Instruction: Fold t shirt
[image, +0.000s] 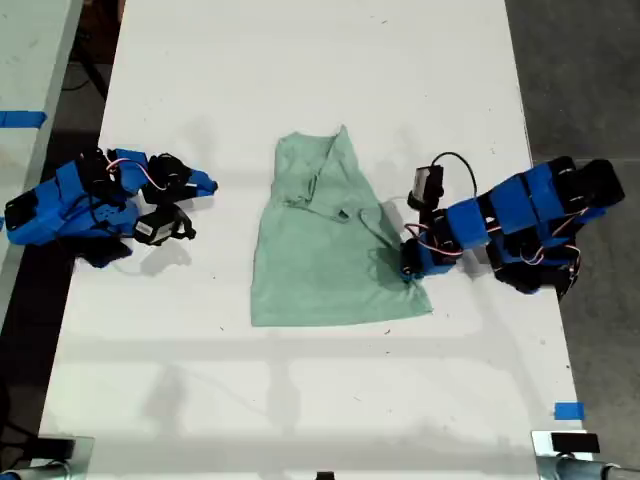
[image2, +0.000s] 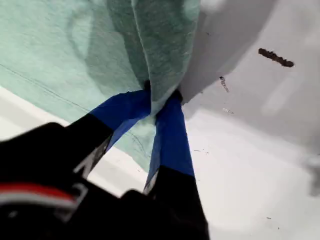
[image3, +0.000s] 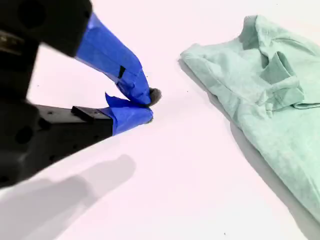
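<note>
White table (image: 300, 400) surrounds t shirt (image: 320, 250); my first gripper covers part of its edge.

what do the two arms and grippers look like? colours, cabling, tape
Both arms are blue printed links with black servo blocks and thin red and white wires looped along them. My first gripper and my second gripper have black bodies and tapered fingers wrapped in blue tape. A black cable arcs over the first arm's wrist camera. A red and white mark sits on the first gripper's body.

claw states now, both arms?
My first claw: closed, pinching an edge of the t shirt.
My second claw: closed, holding nothing, off the shirt on the bare table.
</note>
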